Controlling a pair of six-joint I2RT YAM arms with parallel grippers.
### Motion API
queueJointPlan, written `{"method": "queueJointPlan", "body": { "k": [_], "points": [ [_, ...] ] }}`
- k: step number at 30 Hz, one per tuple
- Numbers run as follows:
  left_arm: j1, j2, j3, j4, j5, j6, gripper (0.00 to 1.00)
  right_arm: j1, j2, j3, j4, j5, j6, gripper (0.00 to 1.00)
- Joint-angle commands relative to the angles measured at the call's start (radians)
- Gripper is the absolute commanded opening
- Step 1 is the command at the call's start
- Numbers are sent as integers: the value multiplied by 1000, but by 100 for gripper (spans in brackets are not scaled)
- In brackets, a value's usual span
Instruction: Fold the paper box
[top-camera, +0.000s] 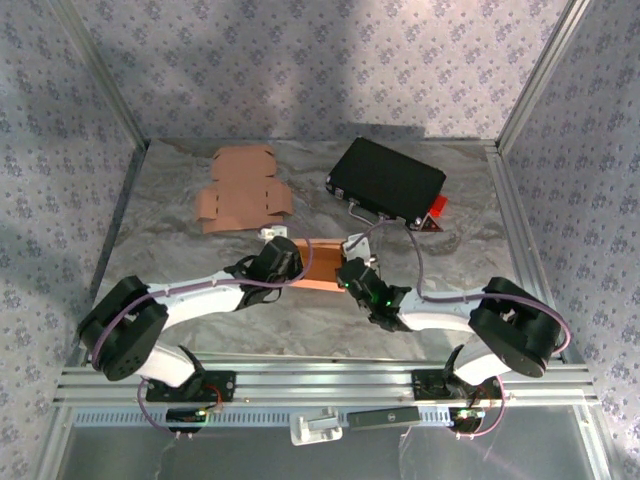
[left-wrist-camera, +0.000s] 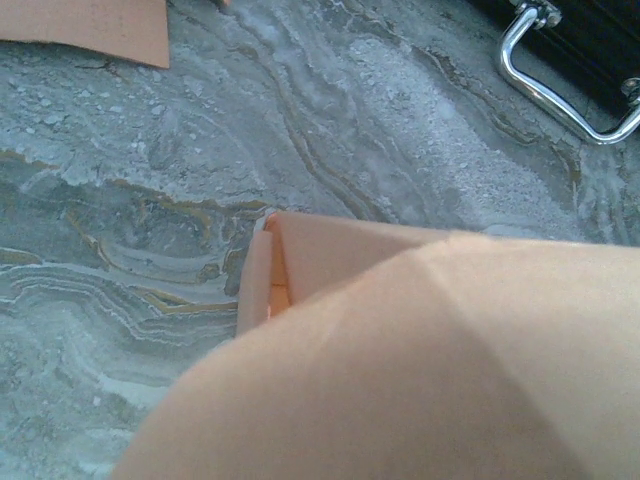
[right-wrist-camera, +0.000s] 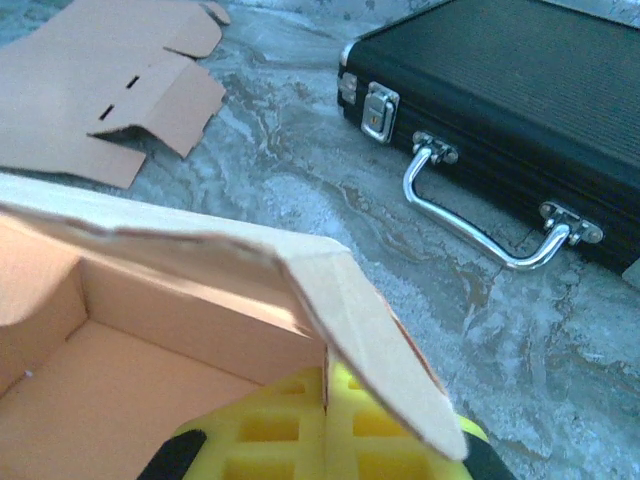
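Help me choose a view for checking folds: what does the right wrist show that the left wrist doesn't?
Right wrist: the paper box from inside, a yellow gridded pad below its flap, the black case's latch. Left wrist: the box's smooth outer wall and folded corner. Both: box, case handle, flat cardboard blank, marbled table.

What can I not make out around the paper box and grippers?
Left wrist view: the paper box, blurred and close, hides the fingers.
Right wrist view: its flap covers much of the yellow pad; grip unclear.
Top view: left gripper and right gripper too small to judge the jaws.
Black case: cut off by the right edge.
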Motion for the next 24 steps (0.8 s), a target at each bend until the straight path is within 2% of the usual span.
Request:
{"method": "queueJointPlan", "body": {
  "k": [1, 5, 8, 12, 16, 18, 21, 24],
  "points": [
    [-24, -19, -18, -21, -14, -22, 9, 40, -19, 44, -127, 18, 20, 9],
    [-41, -19, -19, -42, -53, -19, 7, 51, -75, 86, -276, 7, 99, 23],
    [-48, -19, -22, -52, -69, -19, 7, 62, -125, 128, -398, -19, 158, 41],
    [-50, -18, -22, -53, -77, -16, 6, 76, -179, 201, -559, -95, 206, 59],
    [-51, -13, -15, -57, -76, -7, 5, 122, -244, 262, -709, -118, 265, 72],
    [-49, -11, -13, -56, -75, -6, 5, 135, -284, 287, -773, -125, 301, 78],
    [-51, -8, -12, -51, -72, -2, 5, 139, -348, 345, -879, -131, 359, 79],
    [-51, -5, -5, -59, -71, 0, 5, 128, -415, 409, -980, -66, 386, 81]
  ]
}}
